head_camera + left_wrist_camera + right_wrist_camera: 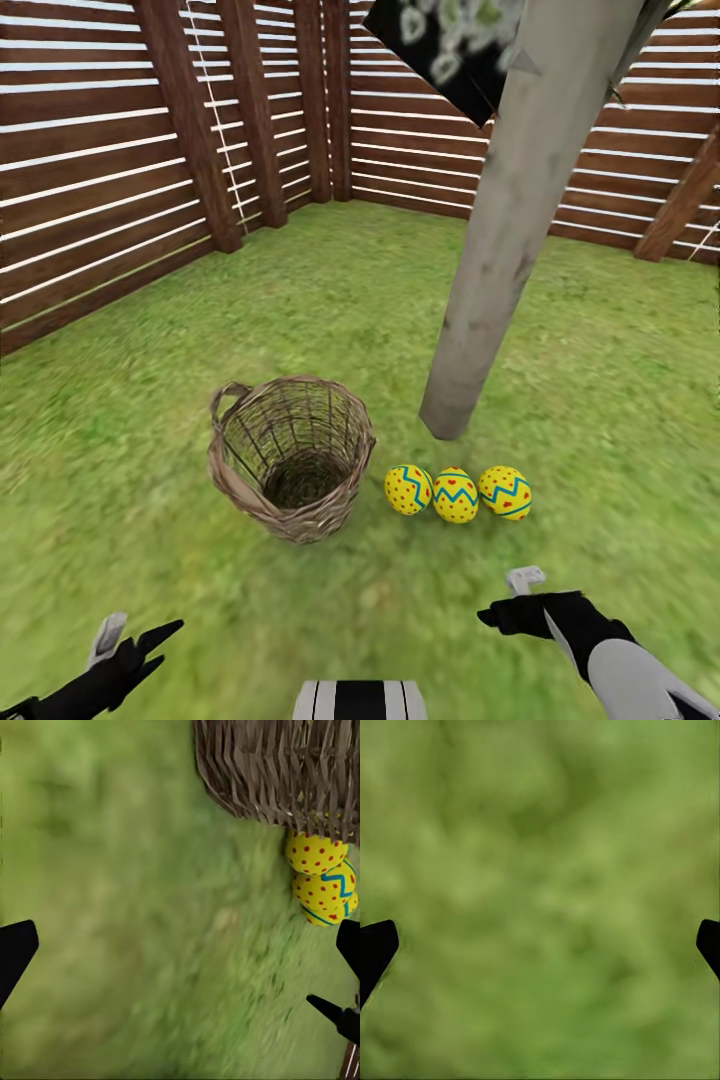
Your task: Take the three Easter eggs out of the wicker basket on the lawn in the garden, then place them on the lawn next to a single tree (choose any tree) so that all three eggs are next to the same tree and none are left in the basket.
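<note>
Three yellow Easter eggs [408,489] [456,495] [505,492] lie in a row on the lawn [610,400], just in front of the foot of the tree's pale trunk [505,230]. To their left stands the wicker basket [292,460], upright, with nothing visible inside. My left gripper [133,636] hovers open near the view's bottom left, short of the basket. My right gripper [512,597] is open, a little in front of the eggs. In the left wrist view the basket [285,765] and eggs [315,853] lie ahead of the open gripper [180,945]. The right wrist view has the open gripper [540,945] over bare grass.
A brown slatted wooden fence [100,180] closes the lawn at the left and back, with slanted posts. Dark foliage [445,45] hangs beside the trunk at the top. Open grass stretches left of the basket and right of the tree.
</note>
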`<state>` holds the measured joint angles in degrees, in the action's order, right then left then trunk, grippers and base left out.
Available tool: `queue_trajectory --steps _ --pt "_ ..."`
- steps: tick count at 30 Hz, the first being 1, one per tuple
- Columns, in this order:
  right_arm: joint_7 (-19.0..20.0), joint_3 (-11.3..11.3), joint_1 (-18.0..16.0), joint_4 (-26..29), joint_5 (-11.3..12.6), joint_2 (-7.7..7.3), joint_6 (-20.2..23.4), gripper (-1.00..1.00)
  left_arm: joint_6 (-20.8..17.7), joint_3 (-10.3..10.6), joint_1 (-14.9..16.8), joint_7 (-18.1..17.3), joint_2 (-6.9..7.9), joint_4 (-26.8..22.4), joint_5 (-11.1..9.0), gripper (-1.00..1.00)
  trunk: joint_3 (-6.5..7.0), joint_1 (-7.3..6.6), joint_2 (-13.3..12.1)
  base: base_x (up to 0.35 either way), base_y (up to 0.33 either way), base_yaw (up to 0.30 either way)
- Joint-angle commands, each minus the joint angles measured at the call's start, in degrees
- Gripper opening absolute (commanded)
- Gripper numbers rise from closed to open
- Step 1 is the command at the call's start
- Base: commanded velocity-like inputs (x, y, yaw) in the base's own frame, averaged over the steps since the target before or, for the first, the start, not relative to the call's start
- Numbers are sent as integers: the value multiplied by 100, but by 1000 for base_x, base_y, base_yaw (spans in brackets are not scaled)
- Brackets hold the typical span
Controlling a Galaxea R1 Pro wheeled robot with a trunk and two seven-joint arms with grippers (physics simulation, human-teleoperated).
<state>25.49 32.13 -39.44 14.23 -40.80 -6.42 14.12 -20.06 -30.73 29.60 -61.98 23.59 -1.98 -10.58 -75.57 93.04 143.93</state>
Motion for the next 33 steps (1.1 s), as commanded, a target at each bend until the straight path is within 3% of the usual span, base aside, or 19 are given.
queue_trajectory --steps 1,4,7,13,19,25,30,33 --pt "38 50 -2 -17 -43 5 -12 100 -55 44 2 4 -5 2 -62 100 19 -3 0 0 0 0" --pt "34 52 -2 -252 -48 8 -132 100 -46 66 -19 160 -48 6 -66 100 85 -11 -4 0 0 0" --pt "20 51 -2 -464 -38 9 -160 100 -35 74 -32 630 -134 -2 -60 100 152 -19 -8 0 0 0" --pt "17 52 -2 -621 -36 9 -164 100 -40 94 -33 802 -149 -4 -57 100 285 -34 -16 0 0 0" --pt "-11 48 47 -682 -50 11 -164 100 -41 555 -34 830 -206 -9 -58 100 418 -50 -24 0 0 0" --pt "-17 48 141 -693 -46 17 -164 100 -41 669 -34 884 -235 -8 -58 100 551 -65 -32 0 0 0" --pt "-17 49 146 -688 -17 18 -166 100 -43 705 -34 1791 -384 -48 -70 100 661 -78 -39 0 0 0" --pt "-18 48 147 -692 -30 21 -186 100 -42 712 -34 2049 -458 -62 -69 100 728 -86 -43 0 0 0"
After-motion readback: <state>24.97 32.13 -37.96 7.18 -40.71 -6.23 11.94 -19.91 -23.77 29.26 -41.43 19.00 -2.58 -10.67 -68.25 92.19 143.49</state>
